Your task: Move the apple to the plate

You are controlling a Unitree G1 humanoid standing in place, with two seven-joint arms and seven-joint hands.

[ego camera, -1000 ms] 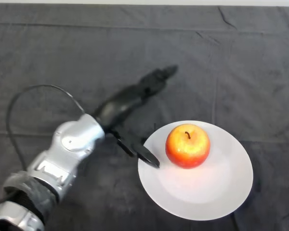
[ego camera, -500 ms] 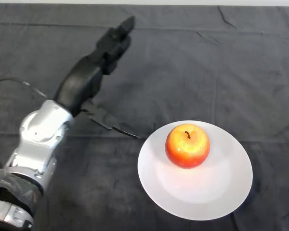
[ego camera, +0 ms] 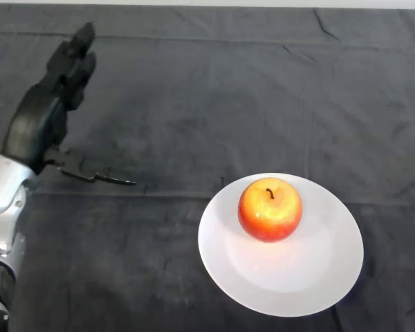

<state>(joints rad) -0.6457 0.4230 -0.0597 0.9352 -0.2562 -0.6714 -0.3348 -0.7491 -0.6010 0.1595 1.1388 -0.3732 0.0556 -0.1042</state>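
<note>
A red-and-yellow apple (ego camera: 270, 209) sits upright, stem up, on the white plate (ego camera: 311, 277), resting a little toward the plate's ten o'clock side with bare white rim showing all around it. We judge the task's aim already met: the fruit is on the dish and nothing is touching it.

The plate lies on the dark cloth (ego camera: 214, 104) covering the table, at about five o'clock from the centre of our view.

Our left hand (ego camera: 38, 121) hangs at the far nine-to-ten o'clock edge of the view, well apart from both plate and apple. Its fingers (ego camera: 75, 55) stretch out nearly straight toward twelve o'clock, the thumb splayed off toward three o'clock, and it holds nothing. The silver-grey forearm (ego camera: 3, 200) enters beneath it at eight o'clock.

The relation that matters is simple: from the hand, the apple lies toward four o'clock, across a wide stretch of bare cloth. The apple is round, so it offers no long axis to line up with. Only the left arm works here, so it alone would reach back if needed. We judge nothing more is called for than keeping the hand clear, since a stray brush could roll the fruit off the shallow dish.
</note>
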